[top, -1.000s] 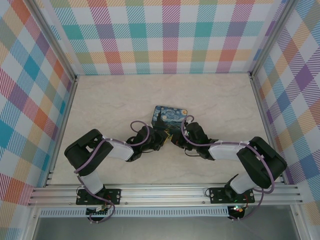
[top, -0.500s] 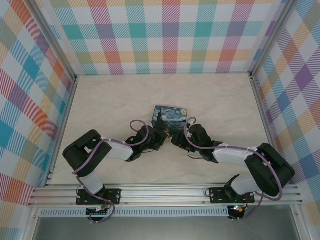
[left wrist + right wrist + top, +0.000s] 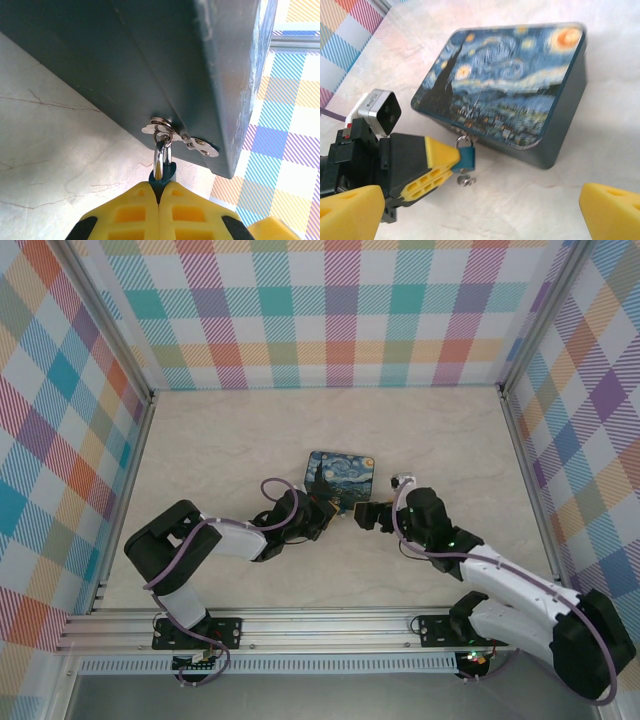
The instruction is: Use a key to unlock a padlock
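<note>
My left gripper [image 3: 160, 189] is clamped on the tiny teal-blue padlock [image 3: 466, 157], its body mostly buried between the yellow fingertips [image 3: 135, 212]. Ahead of them, the silver shackle [image 3: 158, 157] passes through the hasp [image 3: 200, 146] of the blue swirl-painted tin box [image 3: 505, 85]. Just beneath the padlock is a tiny grey metal bit [image 3: 465, 180], too small to call the key. My right gripper [image 3: 480, 210] gapes wide, its tips cut off by the frame.

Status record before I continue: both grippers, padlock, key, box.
left gripper: shut on the padlock body
right gripper: open, empty, apart from the tin box
padlock: shackle through the hasp on the box front; locked or not, cannot tell
key: small metal piece just under the padlock; inserted or not, cannot tell
</note>
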